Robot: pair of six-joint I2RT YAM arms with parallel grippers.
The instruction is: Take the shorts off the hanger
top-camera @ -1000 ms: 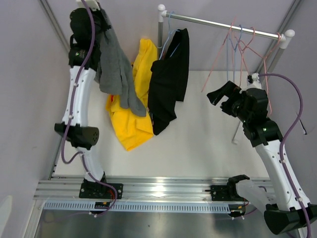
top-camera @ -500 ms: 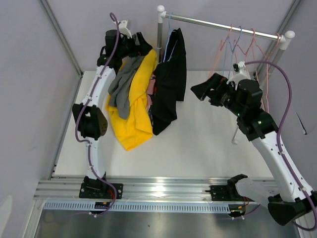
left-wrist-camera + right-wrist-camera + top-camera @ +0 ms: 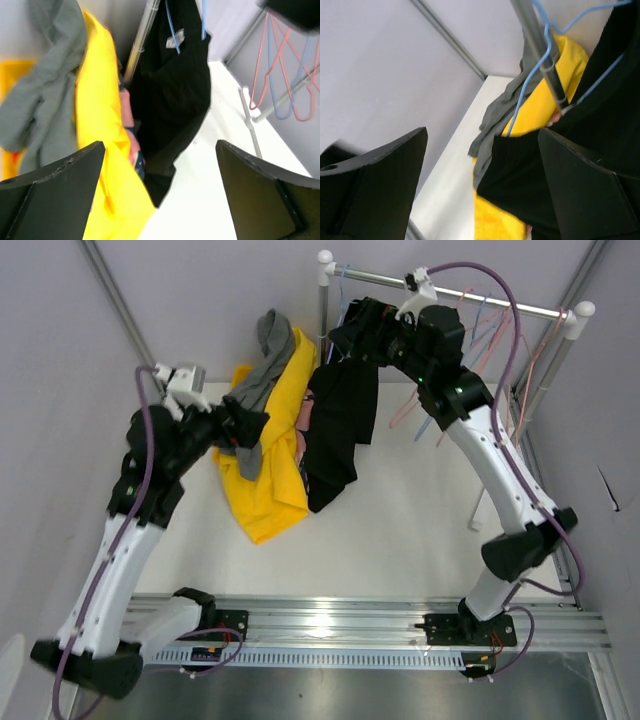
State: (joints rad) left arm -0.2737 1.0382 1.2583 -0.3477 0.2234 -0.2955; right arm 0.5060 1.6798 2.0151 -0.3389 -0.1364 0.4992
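On rail point(image 3: 470, 295), left end, black shorts point(image 3: 335, 430) hang from blue hanger point(image 3: 535, 75), right gripper point(image 3: 348, 338) at their top, jaws spread, gripping nothing; left gripper point(image 3: 250, 428) jaws likewise released, beside grey shorts point(image 3: 265, 375) draped over yellow shorts point(image 3: 270, 490) on counter point(image 3: 400, 520).

Top view's bright and evenly lit, just soft shadows on the white table point(image 3: 420, 510), with some glare off the aluminium rail point(image 3: 322, 624) down front. Both wrist cams are mushier: the left one's smeared mainly on its left side, and the close-up fingers point(image 3: 50, 200) are just dark slabs.
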